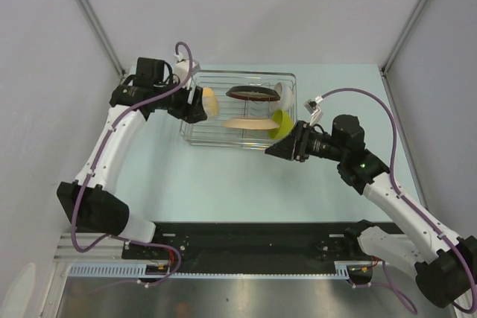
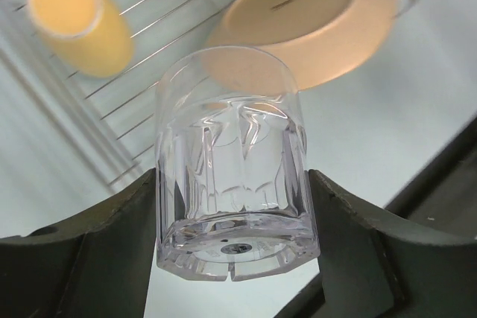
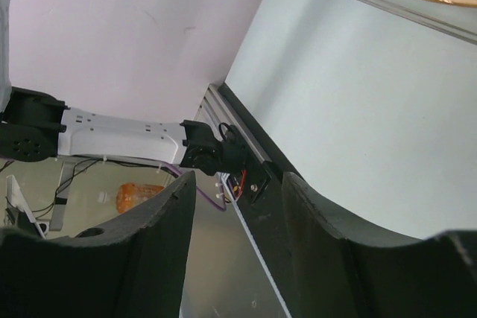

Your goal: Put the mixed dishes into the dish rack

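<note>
From above, you had the left gripper (image 1: 198, 105) at the left end of the rack (image 1: 223, 74); its wrist view showed it clamped on the glass (image 2: 232, 184), long axis running up-frame toward the rack wires; the right wrist view showed the right gripper (image 3: 238, 255) spread, empty, rack at upper right.

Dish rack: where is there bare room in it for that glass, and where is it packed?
In the dish rack, bare wire shows on the left, between the yellow mug and the dark red-rimmed plate and beige plate. The right end is crowded: lime-green bowl, white bowl. The table in front is bare too.
</note>
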### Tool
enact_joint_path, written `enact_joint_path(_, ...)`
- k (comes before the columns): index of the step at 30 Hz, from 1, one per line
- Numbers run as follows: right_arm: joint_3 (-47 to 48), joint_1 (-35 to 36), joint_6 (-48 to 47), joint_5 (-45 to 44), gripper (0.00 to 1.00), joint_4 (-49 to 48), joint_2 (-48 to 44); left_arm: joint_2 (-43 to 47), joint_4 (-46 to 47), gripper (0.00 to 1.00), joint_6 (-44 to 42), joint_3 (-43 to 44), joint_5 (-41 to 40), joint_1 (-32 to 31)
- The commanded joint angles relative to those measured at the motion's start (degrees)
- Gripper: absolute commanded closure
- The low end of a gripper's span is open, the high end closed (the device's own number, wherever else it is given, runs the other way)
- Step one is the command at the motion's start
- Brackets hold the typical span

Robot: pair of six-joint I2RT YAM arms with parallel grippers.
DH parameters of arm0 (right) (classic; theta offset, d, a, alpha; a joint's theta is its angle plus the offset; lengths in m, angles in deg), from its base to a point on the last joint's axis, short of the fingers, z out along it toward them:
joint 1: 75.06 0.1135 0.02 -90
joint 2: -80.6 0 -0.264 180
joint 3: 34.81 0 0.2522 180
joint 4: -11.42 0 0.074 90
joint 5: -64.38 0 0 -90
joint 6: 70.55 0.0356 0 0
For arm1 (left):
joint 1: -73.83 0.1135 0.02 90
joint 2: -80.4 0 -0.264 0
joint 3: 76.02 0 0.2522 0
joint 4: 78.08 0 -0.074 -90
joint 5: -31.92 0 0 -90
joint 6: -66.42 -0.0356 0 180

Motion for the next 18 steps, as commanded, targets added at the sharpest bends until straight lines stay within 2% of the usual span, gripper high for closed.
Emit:
enact_joint_path(1,-0.7,-0.6,-1.0,-0.3,0.47,1.8,-1.2,-2.2,-0.6,1.0,-4.1,2.1,-16.3,-0.1)
enact_joint_path(7,-2.6,-0.7,0.2,-0.3,0.48,0.4,-1.8,-9.6,-1.4,1.0,-7.9,6.2,-21.3,-1.2)
enact_joint_path(18,-4.9,-2.1,0.5,-0.3,0.51,0.4,-4.0,-20.0,-2.8,1.0,-10.7,11.5,-21.0,-2.5)
